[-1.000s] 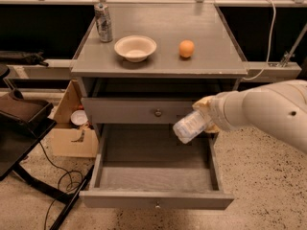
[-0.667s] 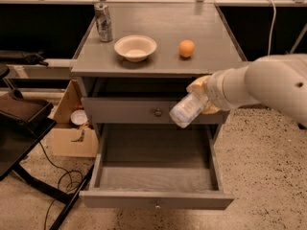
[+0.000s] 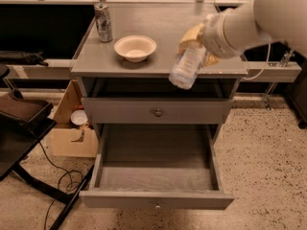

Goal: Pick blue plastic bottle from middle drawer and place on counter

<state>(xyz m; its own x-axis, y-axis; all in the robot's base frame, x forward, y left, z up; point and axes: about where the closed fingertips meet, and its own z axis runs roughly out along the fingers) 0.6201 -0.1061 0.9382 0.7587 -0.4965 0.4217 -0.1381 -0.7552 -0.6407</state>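
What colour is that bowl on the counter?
The bowl is cream-white, camera view. The gripper holds the blue plastic bottle over the counter front edge.

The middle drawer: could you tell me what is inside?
The middle drawer shows only bare grey floor; its front wall hides the strip behind it. The gripper holds the blue plastic bottle over the counter front edge.

Light on my feed is even and comes from overhead. The counter (image 3: 158, 13) carries a pale sheen toward its far edge, and the bowl (image 3: 135, 47) casts only a soft shadow on its near side. The white arm (image 3: 273, 11) at far right is nearly washed out. The gripper (image 3: 196, 44), over the counter's near right edge, is clamped on the blue plastic bottle (image 3: 186, 68); both look smeared. The middle drawer (image 3: 158, 176) is dim inside.
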